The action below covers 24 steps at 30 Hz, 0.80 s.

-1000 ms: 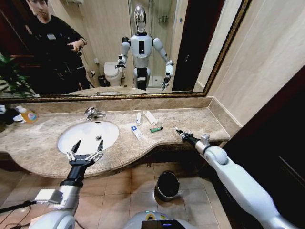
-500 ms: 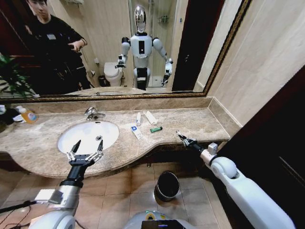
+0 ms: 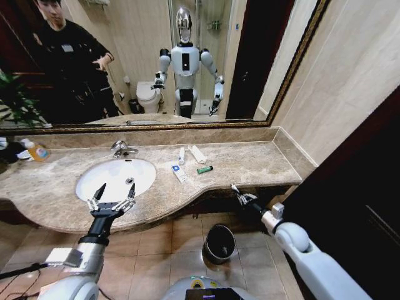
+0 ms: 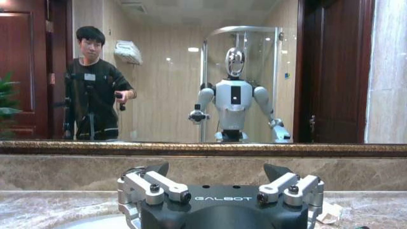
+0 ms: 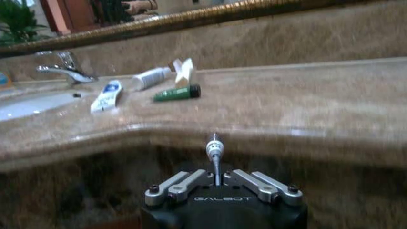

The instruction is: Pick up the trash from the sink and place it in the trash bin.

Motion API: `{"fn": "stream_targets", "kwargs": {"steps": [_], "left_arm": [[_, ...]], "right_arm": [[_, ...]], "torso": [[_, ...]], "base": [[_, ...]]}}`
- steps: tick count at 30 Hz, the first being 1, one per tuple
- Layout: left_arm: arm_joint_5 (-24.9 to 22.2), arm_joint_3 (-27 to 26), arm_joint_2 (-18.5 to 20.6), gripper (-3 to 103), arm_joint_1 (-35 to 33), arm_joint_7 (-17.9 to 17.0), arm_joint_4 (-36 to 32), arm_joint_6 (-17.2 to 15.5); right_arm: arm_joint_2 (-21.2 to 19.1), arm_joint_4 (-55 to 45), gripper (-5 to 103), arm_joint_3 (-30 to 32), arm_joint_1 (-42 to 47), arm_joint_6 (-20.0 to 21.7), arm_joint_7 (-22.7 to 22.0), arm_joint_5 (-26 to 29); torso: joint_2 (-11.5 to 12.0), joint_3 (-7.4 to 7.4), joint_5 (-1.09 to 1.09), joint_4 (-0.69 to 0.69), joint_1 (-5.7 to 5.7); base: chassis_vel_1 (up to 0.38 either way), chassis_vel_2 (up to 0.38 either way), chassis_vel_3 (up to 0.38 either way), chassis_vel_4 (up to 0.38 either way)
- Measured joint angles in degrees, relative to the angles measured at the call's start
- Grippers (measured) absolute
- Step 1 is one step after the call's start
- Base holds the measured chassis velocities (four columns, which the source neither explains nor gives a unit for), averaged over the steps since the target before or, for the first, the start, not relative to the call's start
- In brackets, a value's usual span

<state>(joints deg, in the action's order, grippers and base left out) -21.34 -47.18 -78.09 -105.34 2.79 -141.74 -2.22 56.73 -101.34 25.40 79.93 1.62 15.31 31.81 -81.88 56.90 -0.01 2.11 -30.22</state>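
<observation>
Clearly, right gripper (image 3: 238, 193), jaws together on a thin white stick (image 5: 214, 149), could miss the small black round bin (image 3: 220, 243) at six o'clock; left gripper (image 3: 111, 199) gapes over the white oval sink (image 3: 145, 173).

My left gripper (image 4: 222, 191) housing bears "GALBOT" in white lettering. My right gripper (image 5: 216, 183) housing carries the same "GALBOT" mark. I read no other text.

Gold-framed wall mirror (image 3: 125, 62) runs above the beige marble backsplash (image 3: 162, 136). Orange-labelled bottle (image 3: 36, 150) at the countertop's far left end, next to green plant leaves (image 3: 15, 100). White toilet (image 3: 149, 95) reflected in mirror. Brown tiled floor (image 3: 169, 250) below.
</observation>
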Motion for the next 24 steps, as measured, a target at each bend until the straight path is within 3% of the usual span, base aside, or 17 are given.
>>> {"fn": "stream_targets", "kwargs": {"steps": [11, 19, 24], "left_arm": [[0.0, 0.0, 0.0, 100, 0.0, 0.0, 0.0, 0.0], [0.0, 0.0, 0.0, 100, 0.0, 0.0, 0.0, 0.0], [0.0, 0.0, 0.0, 100, 0.0, 0.0, 0.0, 0.0]], "right_arm": [[6.5, 13.5, 3, -2.0, -3.4, -4.9, 2.1, -4.3], [9.5, 25.9, 3, -2.4, -6.6, -9.2, 3.6, -8.2], [10.8, 29.1, 3, -2.6, -7.0, -9.8, 3.8, -9.1]], "torso": [[0.0, 0.00, 0.01, 0.00, -0.01], [0.0, 0.00, 0.00, 0.01, -0.01], [0.0, 0.00, 0.00, 0.00, -0.01]], "base": [[0.000, 0.000, 0.000, 0.000], [0.000, 0.000, 0.000, 0.000], [0.000, 0.000, 0.000, 0.000]]}}
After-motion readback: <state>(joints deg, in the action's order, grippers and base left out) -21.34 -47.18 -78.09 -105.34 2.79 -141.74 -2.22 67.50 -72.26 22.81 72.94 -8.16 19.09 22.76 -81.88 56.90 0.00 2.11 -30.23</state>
